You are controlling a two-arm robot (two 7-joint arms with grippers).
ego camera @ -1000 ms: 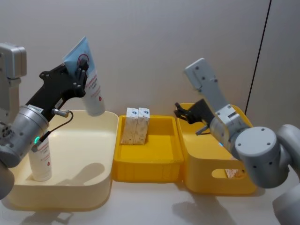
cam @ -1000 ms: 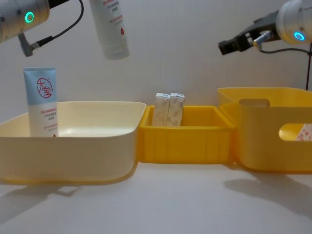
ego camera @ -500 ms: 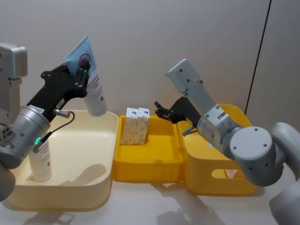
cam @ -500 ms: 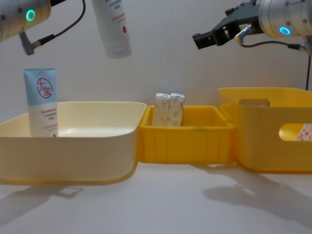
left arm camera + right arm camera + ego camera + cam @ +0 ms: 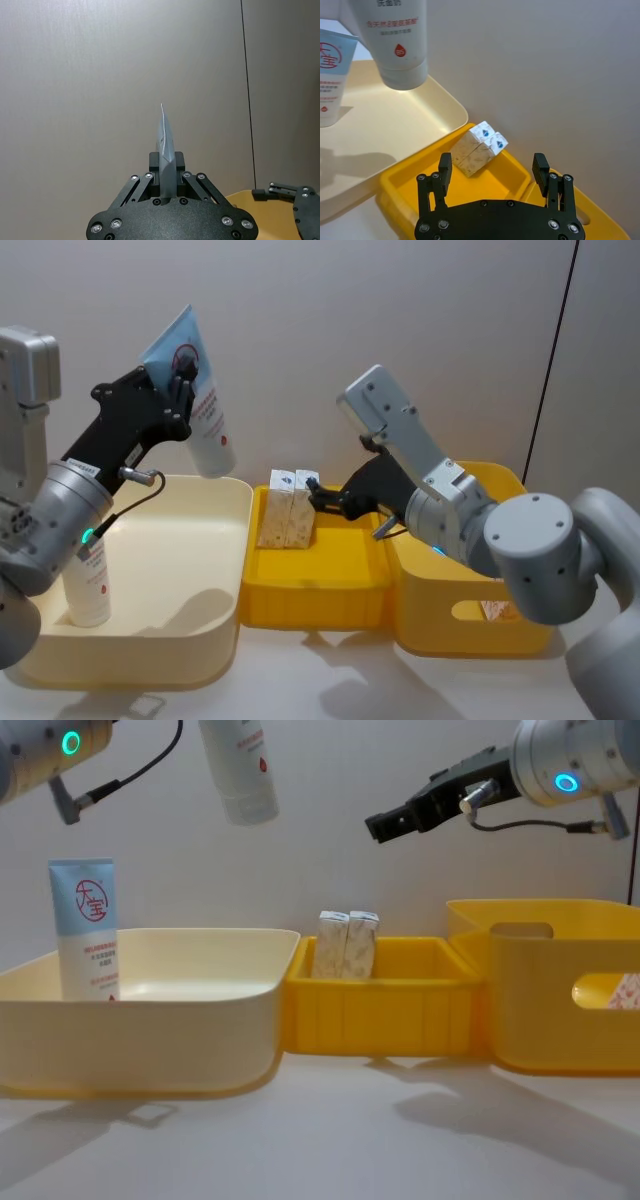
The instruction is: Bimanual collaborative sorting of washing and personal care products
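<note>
Your left gripper (image 5: 178,390) pinches the white squeeze tube (image 5: 207,430) by its grey-blue end in its jaws, high over the cream bin (image 5: 180,1010) at the tabletop's (image 5: 320,1140) left edge. The light-blue-and-white tube (image 5: 86,930) stands upright in that bin. Your right gripper (image 5: 322,500), jaws spread, hangs above the yellow tray (image 5: 380,1010), near the cartons (image 5: 290,508) in its far left corner.

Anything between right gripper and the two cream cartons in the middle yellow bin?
Nothing visible. The open right gripper hovers above the two small cream cartons in the shallow yellow plastic bin, only air between.
</note>
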